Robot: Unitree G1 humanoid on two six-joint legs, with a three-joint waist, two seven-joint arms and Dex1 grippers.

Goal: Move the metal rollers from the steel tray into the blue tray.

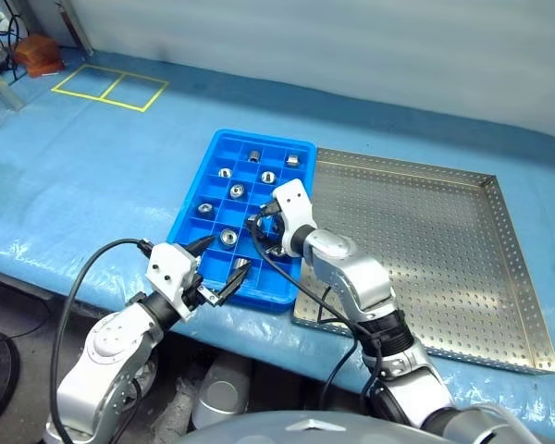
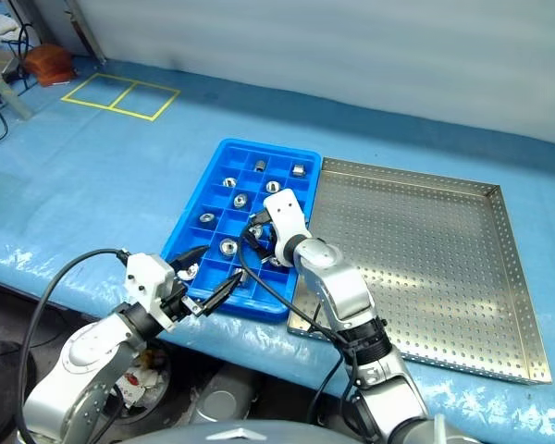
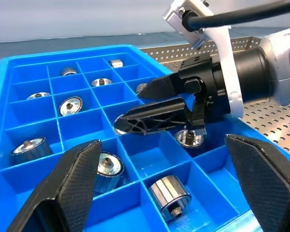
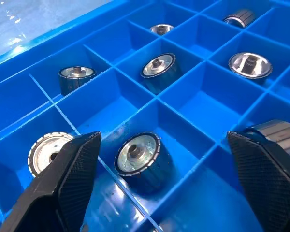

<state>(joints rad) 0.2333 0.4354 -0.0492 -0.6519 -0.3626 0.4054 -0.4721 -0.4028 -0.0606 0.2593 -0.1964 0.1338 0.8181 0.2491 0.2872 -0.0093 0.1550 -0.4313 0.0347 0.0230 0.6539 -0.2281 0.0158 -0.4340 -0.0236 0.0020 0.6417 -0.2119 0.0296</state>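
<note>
Right pincer [image 3: 150, 108] gapes, tilted down over the blue tray [image 1: 192, 205].

Pale-blue covered table [image 1: 120, 176] bearing blue tray [image 1: 192, 211] beside steel tray [image 1: 444, 250].

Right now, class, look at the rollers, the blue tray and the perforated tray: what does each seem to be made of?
The metal rollers: probably steel, shiny with mirror-like reflections on faces and sides. The blue tray: looks like moulded plastic, glossy uniform blue, thin grid walls. The steel tray: sheet metal, dull silver-grey, rows of punched holes and a folded rim; the exact alloy cannot be told.
</note>
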